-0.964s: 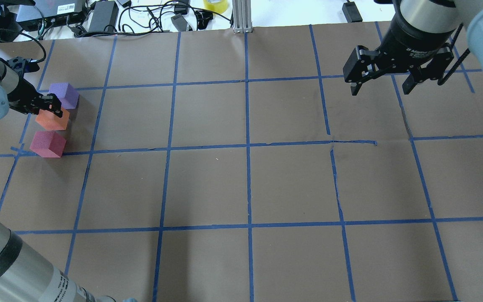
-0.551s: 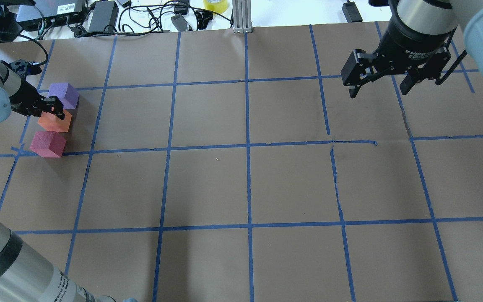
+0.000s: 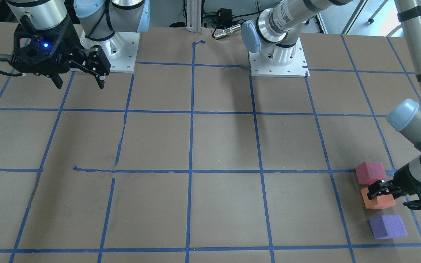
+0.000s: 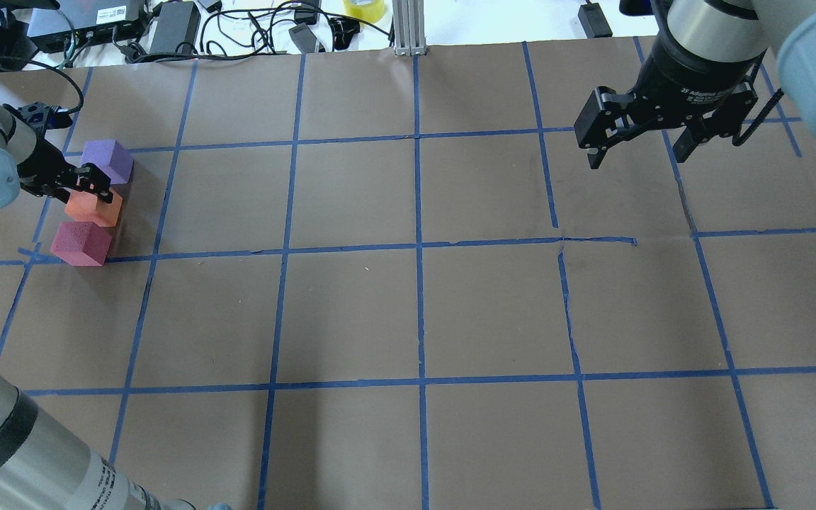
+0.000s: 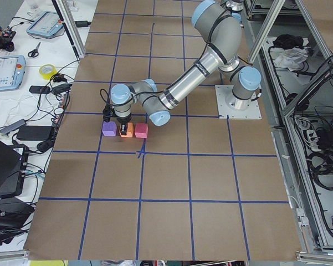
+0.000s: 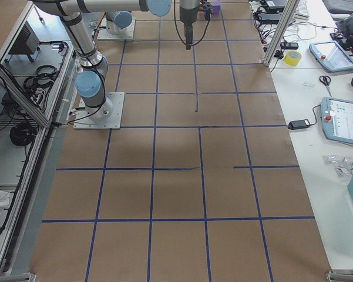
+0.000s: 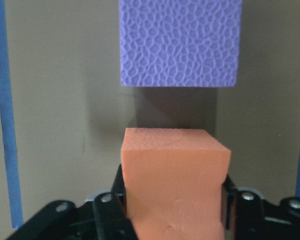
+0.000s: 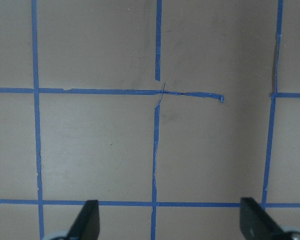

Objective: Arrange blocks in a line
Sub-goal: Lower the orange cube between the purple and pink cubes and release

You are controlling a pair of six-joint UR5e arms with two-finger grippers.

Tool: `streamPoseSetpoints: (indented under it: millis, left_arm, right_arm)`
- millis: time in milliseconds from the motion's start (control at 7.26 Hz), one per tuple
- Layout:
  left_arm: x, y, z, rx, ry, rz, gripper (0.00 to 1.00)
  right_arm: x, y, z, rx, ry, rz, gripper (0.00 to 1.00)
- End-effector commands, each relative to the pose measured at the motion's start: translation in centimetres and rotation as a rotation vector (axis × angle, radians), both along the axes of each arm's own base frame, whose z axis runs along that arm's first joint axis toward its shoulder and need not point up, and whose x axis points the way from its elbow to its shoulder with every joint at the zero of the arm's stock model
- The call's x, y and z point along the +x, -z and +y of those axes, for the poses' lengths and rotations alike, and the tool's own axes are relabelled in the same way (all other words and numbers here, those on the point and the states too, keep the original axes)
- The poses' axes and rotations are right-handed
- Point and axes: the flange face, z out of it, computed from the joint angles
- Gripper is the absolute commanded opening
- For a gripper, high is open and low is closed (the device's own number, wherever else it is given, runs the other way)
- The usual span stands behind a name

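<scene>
Three foam blocks sit in a short row at the table's left edge. The purple block (image 4: 108, 161) is farthest, the orange block (image 4: 94, 208) is in the middle and the pinkish-red block (image 4: 81, 243) is nearest. My left gripper (image 4: 89, 185) is opening around the orange block (image 7: 174, 175), low at the table. The purple block (image 7: 178, 42) lies a small gap ahead of it. In the front-facing view the row reads pinkish-red (image 3: 370, 172), orange (image 3: 378, 201), purple (image 3: 387, 226). My right gripper (image 4: 636, 142) is open and empty, raised over the far right of the table.
The brown table cover carries a blue tape grid (image 4: 418, 244). Cables, power bricks (image 4: 174, 25) and a yellow tape roll (image 4: 364, 7) lie beyond the far edge. An aluminium post (image 4: 408, 28) stands at the far middle.
My left gripper has shifted slightly with the orange block, which now sits a little closer to the pinkish-red block. My right gripper has barely moved, still open.
</scene>
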Motion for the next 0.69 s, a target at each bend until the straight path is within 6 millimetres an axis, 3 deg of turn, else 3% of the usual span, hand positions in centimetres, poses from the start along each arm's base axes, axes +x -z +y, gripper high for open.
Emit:
streamPoseSetpoints:
  millis: [0,275,413,551]
  left_arm:
    - [0.1,-1.7,-0.2,-0.022,0.004,-0.015,0.88]
    - [-1.4,-6.4,-0.4,-0.040,0.020,-0.026,0.88]
    - [-5.2,-11.2,-0.2,0.021,0.018,0.010,0.88]
    - [-11.7,-16.5,0.6,0.046,-0.052,0.021,0.88]
  right_arm:
    - [0.0,0.0,0.1,-0.004,0.001,0.001,1.00]
    - [0.0,0.0,0.1,-0.007,-0.001,0.001,1.00]
    - [-0.1,0.0,0.0,-0.007,0.001,0.002,1.00]
    - [-0.1,0.1,0.0,-0.004,0.001,0.002,1.00]
